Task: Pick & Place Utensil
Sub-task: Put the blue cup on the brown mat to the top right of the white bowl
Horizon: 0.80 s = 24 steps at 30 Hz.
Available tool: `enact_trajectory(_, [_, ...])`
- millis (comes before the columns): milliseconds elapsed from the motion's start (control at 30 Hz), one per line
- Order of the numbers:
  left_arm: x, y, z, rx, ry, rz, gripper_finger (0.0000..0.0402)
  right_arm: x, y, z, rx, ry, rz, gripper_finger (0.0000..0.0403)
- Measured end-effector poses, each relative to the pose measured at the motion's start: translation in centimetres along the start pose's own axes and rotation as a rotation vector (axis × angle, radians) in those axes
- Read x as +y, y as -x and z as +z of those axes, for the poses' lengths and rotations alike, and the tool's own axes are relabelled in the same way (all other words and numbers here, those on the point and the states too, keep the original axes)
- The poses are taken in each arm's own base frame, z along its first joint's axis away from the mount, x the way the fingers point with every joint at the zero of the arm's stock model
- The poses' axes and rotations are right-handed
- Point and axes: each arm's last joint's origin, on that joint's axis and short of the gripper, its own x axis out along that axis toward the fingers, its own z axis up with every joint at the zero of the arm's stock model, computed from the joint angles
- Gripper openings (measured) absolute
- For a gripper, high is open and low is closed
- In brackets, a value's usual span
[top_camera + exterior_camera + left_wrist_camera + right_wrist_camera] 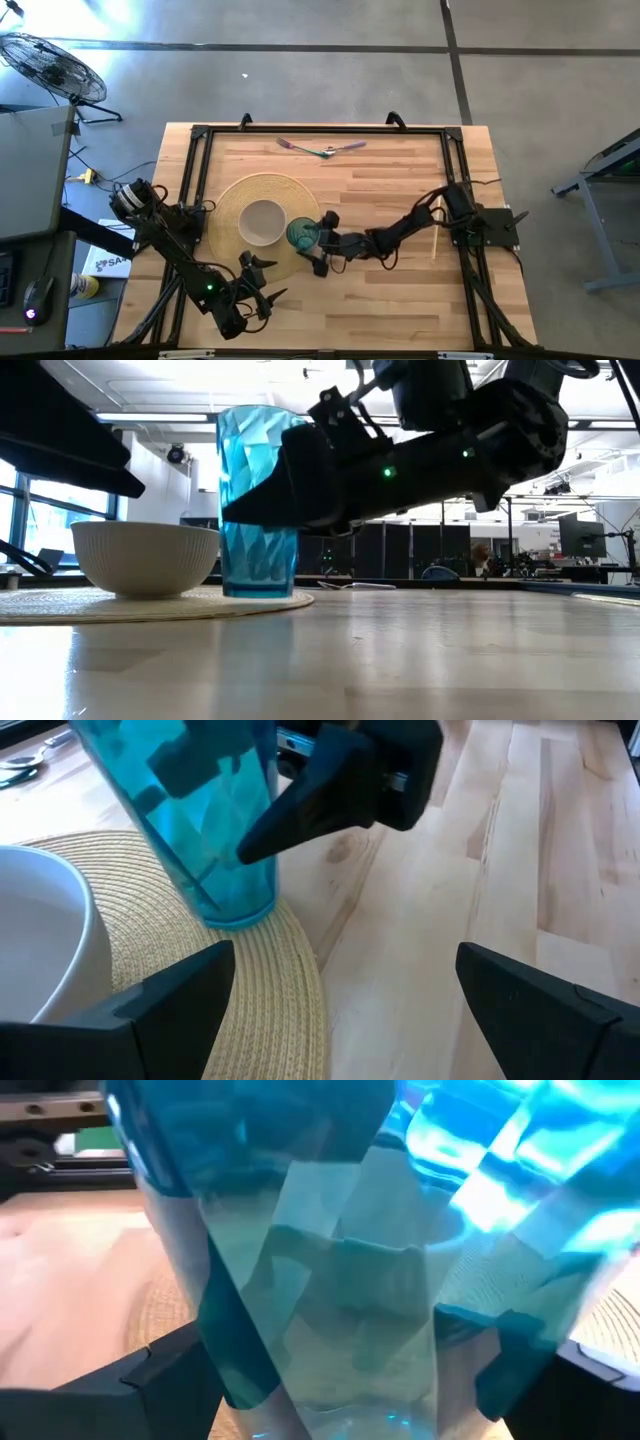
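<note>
Two dark arms work over a pale wooden plank tabletop (390, 180) framed by a black metal rail, standing on a grey concrete floor. Off past the tabletop's 10 o'clock corner stands a black floor fan (50, 65); through the low view, an open workshop with ceiling lights and dark monitors lies beyond.

A round woven straw placemat (232, 200) lies toward 8 o'clock of the tabletop, with a white ribbed bowl (263, 222) on it. A faceted, translucent blue plastic tumbler (301, 235) stands upright on the mat's 3 o'clock edge, just beside the bowl.

The right pincer (318, 240) sits at the tumbler, its fingers spread wide either side of the blue walls; whether they press on the plastic I cannot tell. The left pincer (262, 280) hangs near the 6 o'clock edge, just below the mat, fingers spread wide and empty.

The metal utensils (322, 149), a spoon and a fork with crossed ends, lie flat near the 12 o'clock rail, well apart from both pincers. A thin pale wooden stick (437, 232) lies near the 3 o'clock rail. The widest bare wood runs from the centre toward 5 o'clock.
</note>
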Motion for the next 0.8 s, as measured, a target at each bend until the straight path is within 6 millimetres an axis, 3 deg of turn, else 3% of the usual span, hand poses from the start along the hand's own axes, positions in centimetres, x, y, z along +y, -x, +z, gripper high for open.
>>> enact_trajectory(233, [0.0, 0.0, 0.0, -0.007, 0.000, 0.004, 0.0374, -0.2, 0.0, 0.1, 0.002, -0.019, -0.029, 0.0364])
enact_trajectory(367, [0.0, 0.0, 0.0, 0.005, -0.006, 0.001, 0.0374, -1.4, -0.2, 1.1, -0.016, -0.013, -0.111, 0.0364])
enact_trajectory(667, [0.0, 0.0, -0.1, 0.012, -0.005, -0.003, 0.0374, -8.9, -2.3, 1.8, -0.023, -0.056, -0.321, 0.0363])
enact_trajectory(800, [0.0, 0.0, -0.1, 0.013, -0.006, -0.003, 0.0374, -11.5, -3.0, 2.4, -0.044, -0.052, -0.320, 0.0363])
